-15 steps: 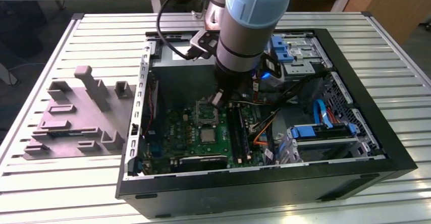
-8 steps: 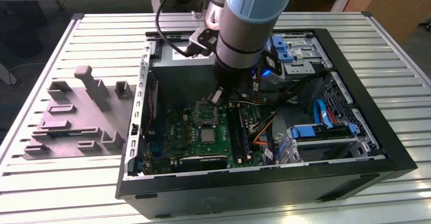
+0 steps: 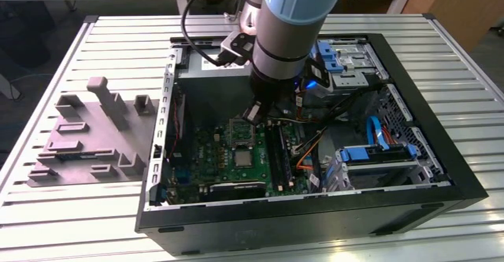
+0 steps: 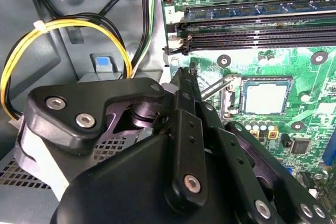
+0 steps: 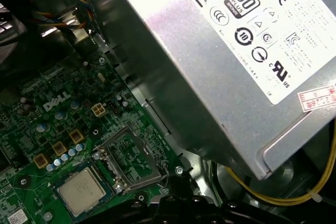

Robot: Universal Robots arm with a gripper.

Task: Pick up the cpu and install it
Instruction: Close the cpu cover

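The cpu (image 3: 243, 158) lies flat in its socket on the green motherboard (image 3: 209, 164), silvery top up, and it appears in both wrist views (image 4: 266, 98) (image 5: 80, 190). The hollow metal load frame (image 5: 129, 156) stands hinged open beside it (image 4: 220, 89). My gripper (image 3: 254, 115) hangs inside the open computer case, above the frame's far edge and a short way from the cpu. Its black fingers (image 4: 184, 108) are shut together with nothing between them, and the tips (image 5: 176, 174) sit close to the frame's corner.
The grey power supply box (image 5: 226, 51) with its white label rises close beside the gripper. Yellow and black cables (image 4: 31, 40) loop near it. Memory slots (image 4: 252, 30) run along the board. Blue drive brackets (image 3: 378, 153) fill the case's right. A grey fixture (image 3: 91, 138) sits on the table.
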